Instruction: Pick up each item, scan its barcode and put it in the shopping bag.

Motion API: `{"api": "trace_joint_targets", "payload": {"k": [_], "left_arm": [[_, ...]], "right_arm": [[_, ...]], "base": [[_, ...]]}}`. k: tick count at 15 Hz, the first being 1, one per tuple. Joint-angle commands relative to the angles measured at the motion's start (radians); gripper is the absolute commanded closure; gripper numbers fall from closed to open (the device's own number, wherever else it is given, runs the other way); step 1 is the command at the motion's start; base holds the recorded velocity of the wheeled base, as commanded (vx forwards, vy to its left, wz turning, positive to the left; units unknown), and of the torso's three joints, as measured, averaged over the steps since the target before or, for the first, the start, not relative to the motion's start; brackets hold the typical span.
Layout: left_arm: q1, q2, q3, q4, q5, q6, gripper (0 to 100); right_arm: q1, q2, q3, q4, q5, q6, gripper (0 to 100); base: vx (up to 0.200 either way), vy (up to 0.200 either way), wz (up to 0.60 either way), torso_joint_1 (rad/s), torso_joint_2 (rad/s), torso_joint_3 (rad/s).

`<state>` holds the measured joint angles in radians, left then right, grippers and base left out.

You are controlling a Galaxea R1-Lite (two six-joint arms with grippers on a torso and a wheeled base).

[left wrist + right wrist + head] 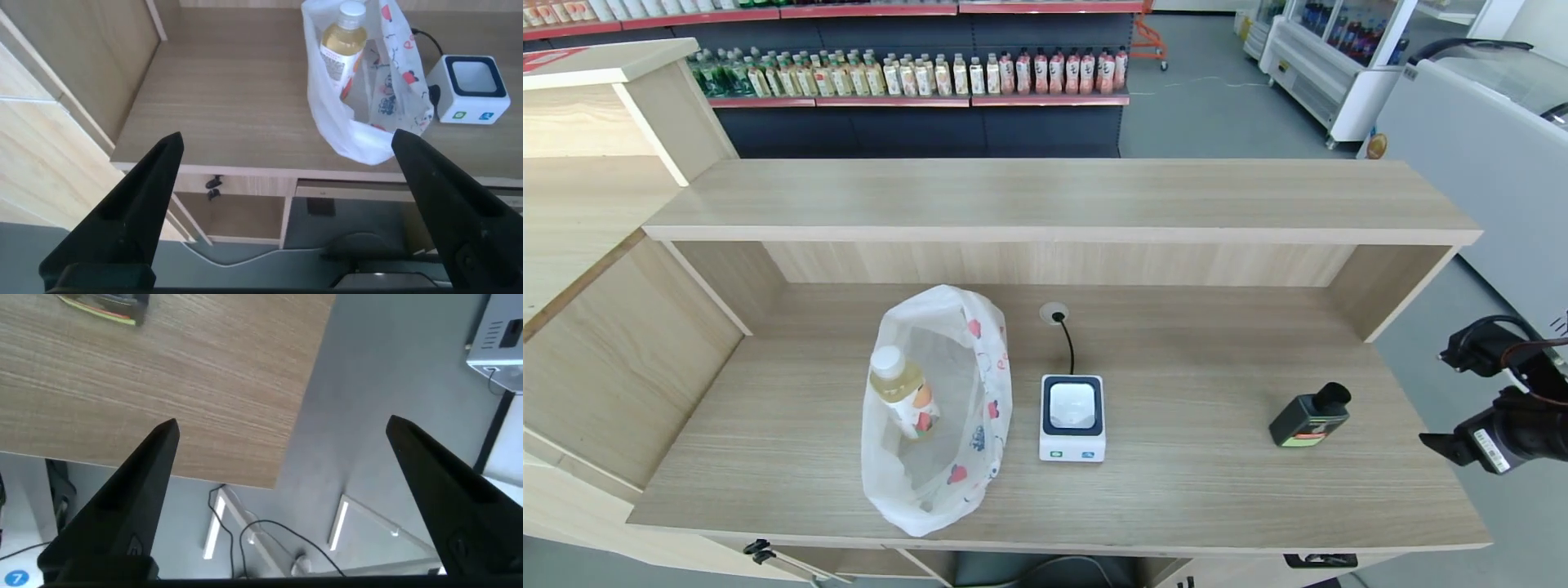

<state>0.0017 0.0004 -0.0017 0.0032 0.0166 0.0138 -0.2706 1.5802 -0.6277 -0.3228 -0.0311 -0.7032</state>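
Observation:
A white patterned shopping bag (935, 408) stands open on the wooden counter (1217, 490), with a pale drink bottle (903, 392) leaning inside it. Right of the bag is the white barcode scanner (1072, 416). A small dark bottle with a black cap (1309, 416) lies near the counter's right end. My right arm (1503, 425) hangs off the counter's right edge; its gripper (286, 498) is open and holds nothing, with the dark bottle (102, 306) farther off. My left gripper (282, 212) is open and holds nothing, out in front of the counter's front edge, facing the bag (368, 82) and bottle (339, 41).
A raised wooden shelf (1062, 200) runs along the counter's back, with side walls at both ends. The scanner's cable (1066, 339) leads to a hole in the counter. Store shelves of drinks (915, 73) and freezers (1462, 122) stand beyond.

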Motion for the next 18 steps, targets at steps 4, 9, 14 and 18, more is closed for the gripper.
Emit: {"api": "trace_joint_targets", "payload": {"k": [4,9,14,18], "left_arm": [[-0.002,0.000,0.000,0.000,0.000,-0.003,0],[0.000,0.000,0.000,0.000,0.000,-0.003,0],[0.000,0.000,0.000,0.000,0.000,-0.005,0],[-0.002,0.000,0.000,0.000,0.000,-0.003,0]], "right_arm": [[0.007,0.017,0.039,-0.001,0.016,-0.070,0],[0.100,0.057,0.105,-0.010,0.122,-0.130,0],[0.146,0.250,0.095,-0.254,0.184,-0.286,0],[0.205,0.359,0.051,-0.294,0.237,-0.282,0]], "base": [[0.000,-0.050,0.00,0.002,0.00,0.004],[0.000,0.000,0.00,0.000,0.00,0.000],[0.000,0.000,0.00,0.000,0.00,0.000],[0.000,0.000,0.00,0.000,0.00,0.000]]}}
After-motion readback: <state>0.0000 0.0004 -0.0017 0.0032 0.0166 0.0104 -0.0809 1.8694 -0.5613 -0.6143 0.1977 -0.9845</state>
